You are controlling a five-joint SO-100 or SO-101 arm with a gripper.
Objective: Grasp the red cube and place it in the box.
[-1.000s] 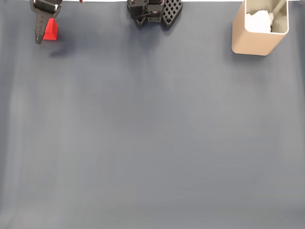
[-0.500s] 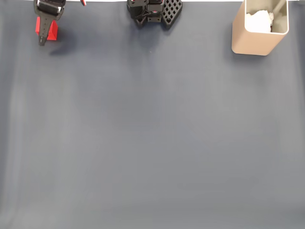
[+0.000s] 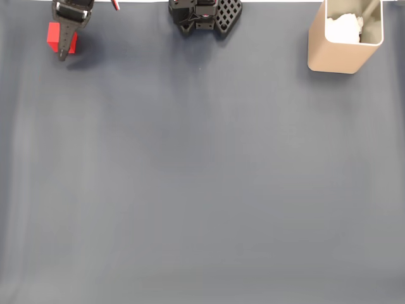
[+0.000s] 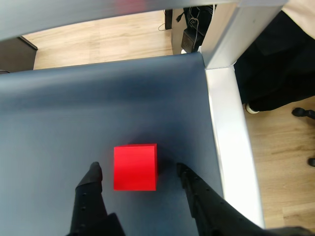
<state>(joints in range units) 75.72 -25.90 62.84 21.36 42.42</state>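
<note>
Surface: a dark grey-blue mat (image 3: 202, 177) covers the table, smooth with faint creases; in the wrist view it ends at a silver metal frame (image 4: 227, 132) along its right side.
Room: pale wooden floor (image 4: 103, 42) beyond the mat's far edge, with dark cables and a black shape at the top of the wrist view.
Arm base: black, latticed, at the top middle of the fixed view (image 3: 205, 16).
Box: beige box (image 3: 342, 54) at the top right of the fixed view, upright, with something white inside (cannot tell what).
Cube: the red cube (image 4: 135, 167) rests on the mat at the top left of the fixed view (image 3: 56, 37), well apart from the box.
Cube to pincer: in the wrist view it lies between the two fingers, nearer the left one.
Pincer: the gripper (image 4: 139, 170) is spread wide, fingers apart on either side of the cube, neither visibly touching it.
</note>
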